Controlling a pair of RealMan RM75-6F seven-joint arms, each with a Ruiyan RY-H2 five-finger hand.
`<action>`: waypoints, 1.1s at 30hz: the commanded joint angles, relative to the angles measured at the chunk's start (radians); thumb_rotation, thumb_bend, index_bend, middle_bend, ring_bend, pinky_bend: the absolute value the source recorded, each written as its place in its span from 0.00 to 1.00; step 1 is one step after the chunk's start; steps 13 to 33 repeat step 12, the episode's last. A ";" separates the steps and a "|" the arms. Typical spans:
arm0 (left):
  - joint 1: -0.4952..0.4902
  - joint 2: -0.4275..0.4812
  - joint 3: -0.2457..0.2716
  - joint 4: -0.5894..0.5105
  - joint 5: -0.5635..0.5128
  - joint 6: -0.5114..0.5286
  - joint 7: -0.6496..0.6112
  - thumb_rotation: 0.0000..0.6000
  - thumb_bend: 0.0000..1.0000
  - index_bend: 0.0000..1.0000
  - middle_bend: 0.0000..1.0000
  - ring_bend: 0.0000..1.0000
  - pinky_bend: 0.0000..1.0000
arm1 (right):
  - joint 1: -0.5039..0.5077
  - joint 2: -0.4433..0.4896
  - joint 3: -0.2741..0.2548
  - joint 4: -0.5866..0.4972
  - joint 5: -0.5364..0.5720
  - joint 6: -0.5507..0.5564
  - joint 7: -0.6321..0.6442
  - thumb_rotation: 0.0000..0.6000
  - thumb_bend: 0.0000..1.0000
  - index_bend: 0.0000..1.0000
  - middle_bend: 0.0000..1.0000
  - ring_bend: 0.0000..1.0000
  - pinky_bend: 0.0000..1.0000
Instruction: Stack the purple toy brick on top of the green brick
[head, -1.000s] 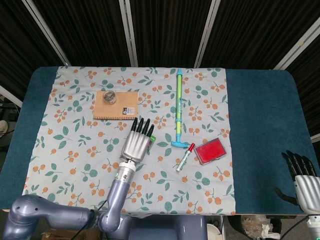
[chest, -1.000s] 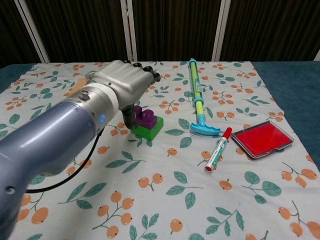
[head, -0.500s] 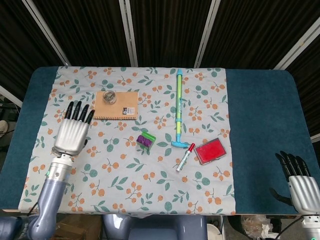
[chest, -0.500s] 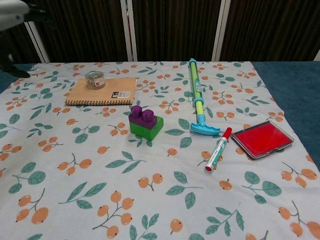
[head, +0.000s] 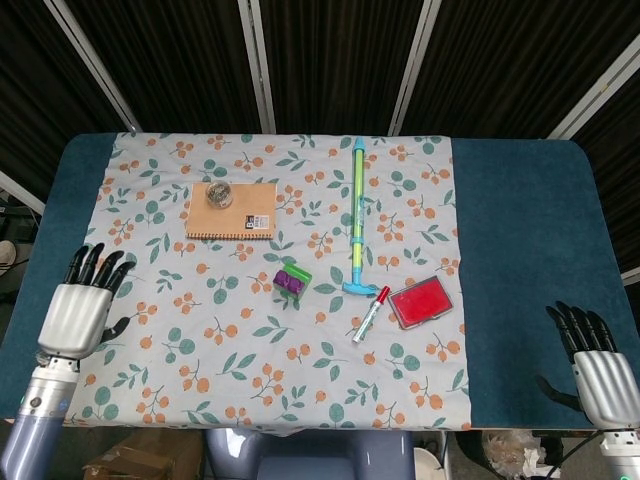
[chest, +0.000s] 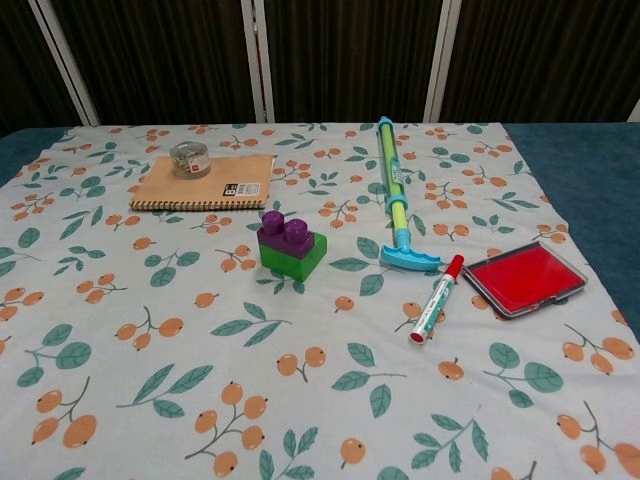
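Note:
The purple toy brick (chest: 282, 230) sits on top of the green brick (chest: 298, 256) near the middle of the floral cloth, also seen from the head view as purple brick (head: 286, 284) on green brick (head: 297, 273). No hand touches them. My left hand (head: 78, 313) hovers at the table's left front edge, fingers apart and empty. My right hand (head: 593, 365) is at the right front corner, fingers spread, holding nothing. Neither hand shows in the chest view.
A brown notebook (chest: 203, 181) with a small round tin (chest: 188, 158) on it lies behind the bricks. A green-and-blue toy pump (chest: 392, 196), a red marker (chest: 435, 298) and a red stamp pad (chest: 522, 277) lie to the right.
My left hand let go of the stacked bricks and drew back left and toward the front edge of the table. The right hand shifted slightly. The bricks stayed put.

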 joint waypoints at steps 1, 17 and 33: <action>0.068 -0.039 0.030 0.085 0.051 0.046 -0.105 1.00 0.21 0.20 0.12 0.00 0.00 | 0.001 0.002 0.001 0.002 0.001 0.000 0.005 1.00 0.22 0.00 0.06 0.00 0.00; 0.154 -0.096 0.022 0.174 0.138 0.124 -0.239 1.00 0.21 0.24 0.14 0.00 0.00 | -0.006 0.006 -0.001 0.000 -0.009 0.018 0.010 1.00 0.22 0.00 0.06 0.00 0.00; 0.154 -0.096 0.022 0.174 0.138 0.124 -0.239 1.00 0.21 0.24 0.14 0.00 0.00 | -0.006 0.006 -0.001 0.000 -0.009 0.018 0.010 1.00 0.22 0.00 0.06 0.00 0.00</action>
